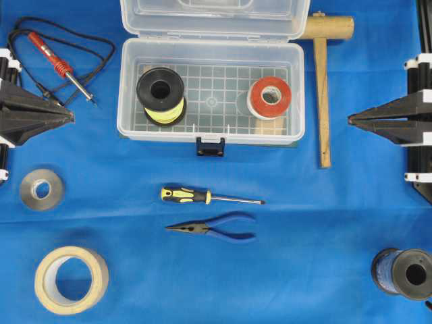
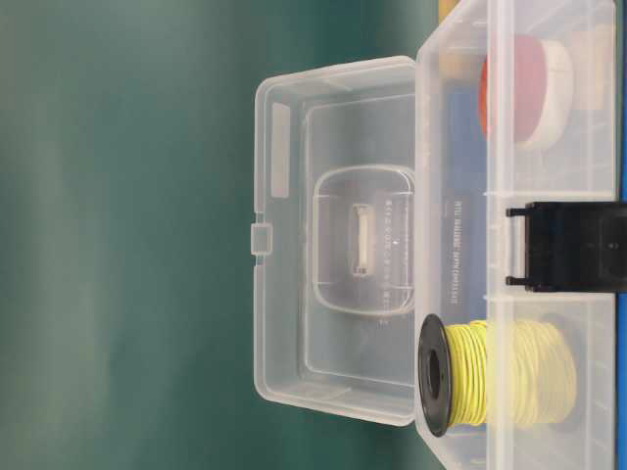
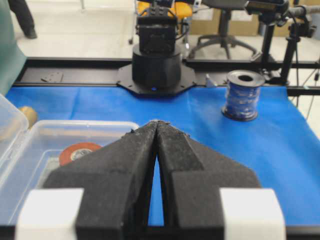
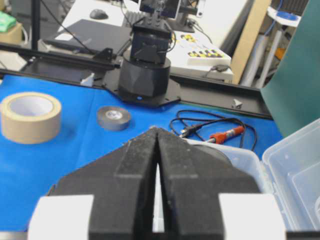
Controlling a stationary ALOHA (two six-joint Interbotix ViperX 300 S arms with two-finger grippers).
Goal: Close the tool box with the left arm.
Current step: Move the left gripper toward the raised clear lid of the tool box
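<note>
Your left gripper (image 1: pixel 71 116) and right gripper (image 1: pixel 351 120) sat pinched together, empty, either side of the tool box (image 1: pixel 210 128), whose lid (image 1: pixel 214 17) stood open.

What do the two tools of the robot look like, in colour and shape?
Both look alike. The left tool and right tool each have two long black fingers tapering to a point, with a rough, foam-like surface, and white plastic blocks at the base. No markings are visible.

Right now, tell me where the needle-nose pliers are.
In the overhead view the blue-handled needle-nose pliers lie on the blue cloth in front of the open tool box, just below the yellow-and-black screwdriver, tips pointing left.
</note>
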